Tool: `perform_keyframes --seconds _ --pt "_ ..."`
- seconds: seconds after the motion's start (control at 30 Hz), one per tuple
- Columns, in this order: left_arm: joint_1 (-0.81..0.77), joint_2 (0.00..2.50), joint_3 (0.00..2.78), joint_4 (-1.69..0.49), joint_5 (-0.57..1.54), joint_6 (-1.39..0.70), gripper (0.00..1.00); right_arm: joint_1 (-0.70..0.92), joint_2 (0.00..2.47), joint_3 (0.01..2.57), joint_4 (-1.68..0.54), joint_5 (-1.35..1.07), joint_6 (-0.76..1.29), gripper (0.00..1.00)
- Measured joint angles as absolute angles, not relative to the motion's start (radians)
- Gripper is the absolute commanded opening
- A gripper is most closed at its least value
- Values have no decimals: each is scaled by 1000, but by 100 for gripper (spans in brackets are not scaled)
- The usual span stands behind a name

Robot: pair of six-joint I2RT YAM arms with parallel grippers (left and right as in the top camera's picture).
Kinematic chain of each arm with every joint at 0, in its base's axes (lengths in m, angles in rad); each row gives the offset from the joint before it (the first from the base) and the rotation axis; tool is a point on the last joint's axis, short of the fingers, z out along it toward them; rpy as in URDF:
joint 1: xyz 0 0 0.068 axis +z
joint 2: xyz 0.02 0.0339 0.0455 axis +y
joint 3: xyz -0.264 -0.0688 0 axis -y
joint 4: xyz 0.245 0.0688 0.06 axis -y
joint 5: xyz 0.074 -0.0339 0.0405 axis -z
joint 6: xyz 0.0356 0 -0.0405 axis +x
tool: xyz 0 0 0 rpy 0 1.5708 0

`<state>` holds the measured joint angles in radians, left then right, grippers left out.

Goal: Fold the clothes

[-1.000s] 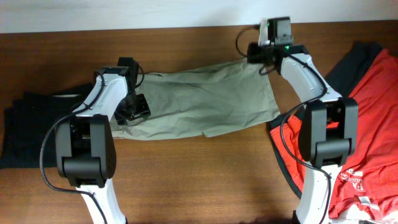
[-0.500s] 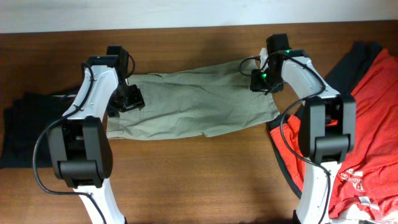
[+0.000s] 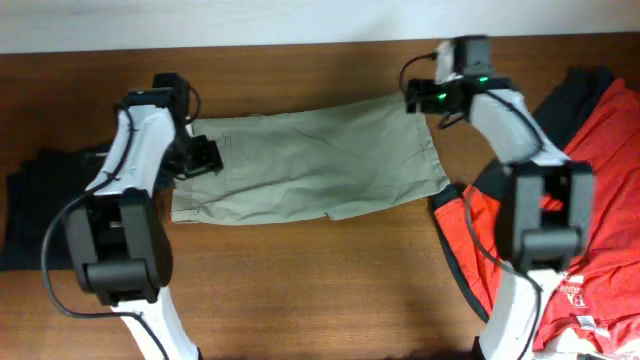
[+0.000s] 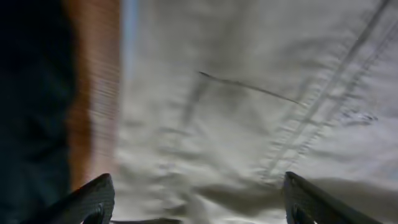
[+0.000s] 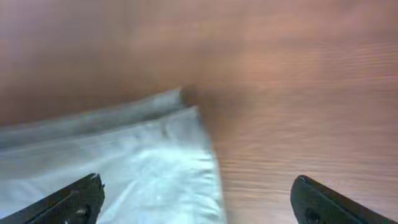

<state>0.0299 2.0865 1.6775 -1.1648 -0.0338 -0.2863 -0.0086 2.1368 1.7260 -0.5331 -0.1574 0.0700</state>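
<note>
Directly below the left gripper (image 4: 198, 200), jaws spread wide and holding nothing: the pair of light khaki-beige cotton trousers (image 4: 249, 112), creased, with double-stitched seams running diagonally. Whether touching the cloth or just above it, impossible to tell from the blurred wrist view. Just outboard of the left finger: a strip of brown wooden table (image 4: 93, 93), then something dark at the frame edge.

Below the right gripper (image 5: 196, 200), also wide and empty: one corner of the same trousers, under the left finger's half only. Bare wood under the right finger and ahead of the hand.

Seen from above, flat on the table and stretched lengthwise from one hand to the other, long axis across the table. Left hand over one short end, well onto the cloth. Right hand at the far corner of the opposite end, half off it. Each arm nearer to its own end, neither within reach of the middle. Probably a grasp at both ends next. For the right hand, likely a small shift toward its left finger first, to get cloth between the jaws.

Count: one pair of trousers, two grippers.

Farther out, beyond the left hand: one heap of dark folded clothing (image 3: 40, 190). Beyond the right hand: one red garment (image 3: 600, 180) partly over one black garment (image 3: 560, 95).
</note>
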Motion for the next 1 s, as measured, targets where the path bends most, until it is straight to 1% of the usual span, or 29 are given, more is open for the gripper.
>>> perform_keyframes --seconds 0.03,0.1,0.17,0.23,0.33,0.47,0.5,0.53,0.57,0.6,0.63,0.67,0.7,0.77,0.83,0.87,0.9,1.0 --pt "52 2080 1681 -1163 -31 -227 98 -31 2043 1728 -588 -154 70 99" --pt "99 2073 1681 -1157 43 -104 99 -42 1898 1753 -749 -163 70 99" --pt "104 2073 1681 -1117 73 -45 99 -23 1887 1763 -918 -186 70 99" --pt "107 2073 1681 -1086 88 -16 99 -16 1909 1753 -976 -192 71 100" --pt "110 2082 1681 -1066 98 -2 98 -16 1916 1751 -1028 -197 71 95" --pt "111 2202 1683 -1046 98 1 98 -16 1916 1751 -1078 -201 71 95" --pt "113 2220 1686 -1043 100 1 97 -16 1916 1751 -1088 -201 70 93" --pt "114 2223 1689 -1041 99 1 84 -16 1916 1751 -1092 -201 71 92" --pt "115 2229 1695 -1047 99 1 57 -16 1916 1751 -1098 -201 71 90" --pt "117 2241 1710 -1065 98 2 40 -16 1916 1751 -1106 -201 71 89" --pt "121 2247 1716 -1091 106 1 26 -16 1916 1751 -1114 -201 70 89" --pt "127 2254 1719 -1122 109 4 9 -16 1916 1751 -1121 -202 71 88" --pt "130 2258 1720 -1137 126 4 0 -16 1916 1751 -1123 -205 70 88" --pt "130 2258 1721 -1149 143 6 0 -15 1916 1751 -1130 -214 70 85" --pt "130 2266 1734 -1170 146 8 0 15 1917 1750 -1145 -223 67 75" --pt "130 2276 1760 -1214 144 8 0 37 1917 1750 -1147 -226 67 70" --pt "129 2303 1827 -1312 142 7 0 81 1920 1745 -1144 -229 66 67" --pt "128 2326 2054 -1515 141 8 0 184 1966 1714 -1114 -257 68 62"
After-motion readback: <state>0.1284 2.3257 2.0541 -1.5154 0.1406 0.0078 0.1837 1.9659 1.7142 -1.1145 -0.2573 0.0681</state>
